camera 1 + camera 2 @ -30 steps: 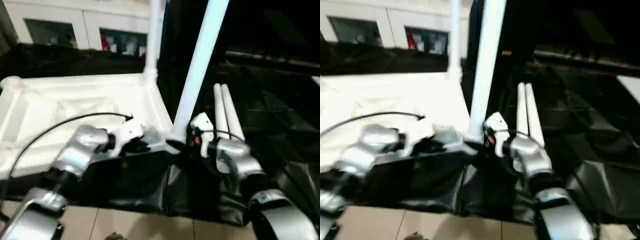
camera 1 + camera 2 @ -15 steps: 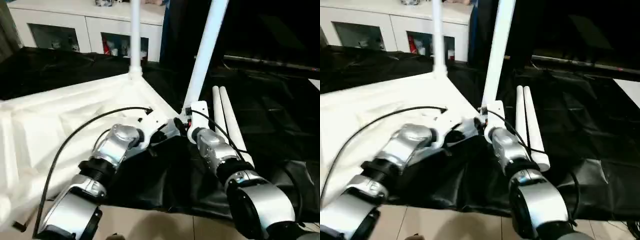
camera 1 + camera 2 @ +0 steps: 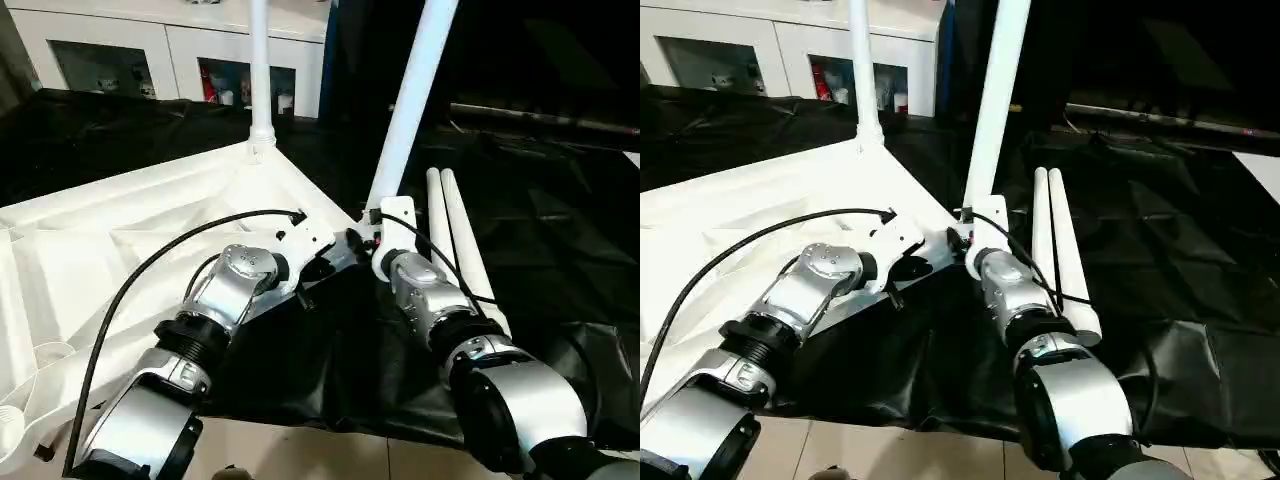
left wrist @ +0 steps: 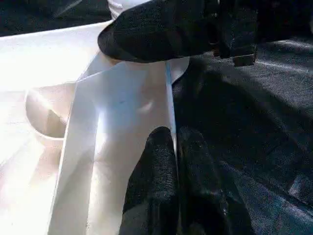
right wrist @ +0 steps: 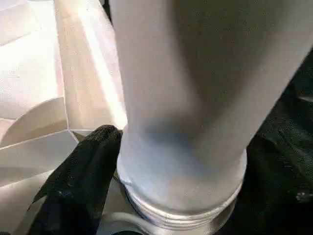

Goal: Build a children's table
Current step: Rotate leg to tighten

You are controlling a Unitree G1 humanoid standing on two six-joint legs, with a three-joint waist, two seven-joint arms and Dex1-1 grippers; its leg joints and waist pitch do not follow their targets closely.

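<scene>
at the near corner of the upturned white plastic table top (image 3: pixel 130 230), on black sheeting, the long tapered white leg (image 3: pixel 405 120) is now held more upright than a second ago, clamped by the right tool (image 5: pixel 105 166). the left tool (image 4: pixel 177 161) is closed on the top's rim. seating is judged under way; two spare white legs (image 3: pixel 455 235) lie beside.

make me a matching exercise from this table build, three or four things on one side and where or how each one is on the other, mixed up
Things:
1. far leg
2. right gripper
3. two spare legs
4. left gripper

States:
a. lying side by side on the black sheet
b. pinching the thin rim of the tabletop
c. standing upright in the far corner socket
d. gripping the base of the near leg

Pairs: 1-c, 2-d, 3-a, 4-b
</scene>
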